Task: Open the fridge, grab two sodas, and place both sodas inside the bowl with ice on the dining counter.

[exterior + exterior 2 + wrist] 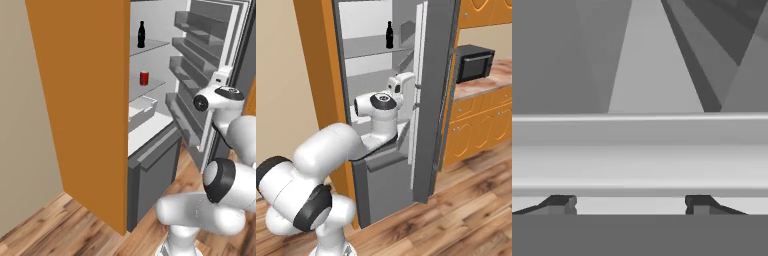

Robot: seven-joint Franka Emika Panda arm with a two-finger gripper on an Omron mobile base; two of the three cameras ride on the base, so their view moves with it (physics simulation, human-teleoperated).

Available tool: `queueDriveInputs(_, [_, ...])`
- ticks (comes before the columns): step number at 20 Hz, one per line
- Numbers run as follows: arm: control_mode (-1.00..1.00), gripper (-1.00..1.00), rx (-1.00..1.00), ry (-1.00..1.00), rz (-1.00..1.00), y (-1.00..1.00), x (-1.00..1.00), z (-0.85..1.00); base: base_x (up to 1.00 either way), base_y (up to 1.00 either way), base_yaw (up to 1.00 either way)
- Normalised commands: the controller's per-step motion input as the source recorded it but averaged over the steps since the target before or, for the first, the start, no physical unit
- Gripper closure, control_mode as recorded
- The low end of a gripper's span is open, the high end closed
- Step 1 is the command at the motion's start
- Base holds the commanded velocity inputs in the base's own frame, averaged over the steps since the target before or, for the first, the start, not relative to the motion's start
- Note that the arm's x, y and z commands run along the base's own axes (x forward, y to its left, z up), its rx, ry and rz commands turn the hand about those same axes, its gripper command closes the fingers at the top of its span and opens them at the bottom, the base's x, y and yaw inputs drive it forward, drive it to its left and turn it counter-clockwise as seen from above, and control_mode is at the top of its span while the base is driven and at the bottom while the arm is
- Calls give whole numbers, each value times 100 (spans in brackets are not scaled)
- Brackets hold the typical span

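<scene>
The fridge (85, 100) stands open, its door (433, 100) swung out to the right. Inside, a slim black soda bottle (141, 35) (389, 35) stands on an upper shelf, and a small red soda can (144, 78) sits on the shelf below. My hand (220, 79) (402, 82) is up against the inner side of the door, by its racks (195, 50). In the hand view my gripper (630, 202) is open, and a pale horizontal ledge (640, 150) of the door runs across just beyond the fingertips. Nothing sits between the fingers.
A white bin (141, 110) lies on a lower fridge shelf, above the grey bottom drawer (155, 170). To the right of the door are a microwave (474, 62) on a wall counter (496, 80) and orange cabinets (481, 125). Wooden floor (466, 210) lies in front.
</scene>
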Motion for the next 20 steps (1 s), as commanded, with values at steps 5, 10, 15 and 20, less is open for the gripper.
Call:
queueDriveInputs(5, [-100,-100,0,3,0,-93,27,0,0,0,0])
queueDriveInputs(10, [-100,-100,0,2,0,-99,35,2,0,0,0])
queueDriveInputs(15, [-100,-100,0,-1,0,-86,9,10,0,0,0])
queueDriveInputs(20, [-100,-100,1,-8,0,-2,-89,18,0,0,0])
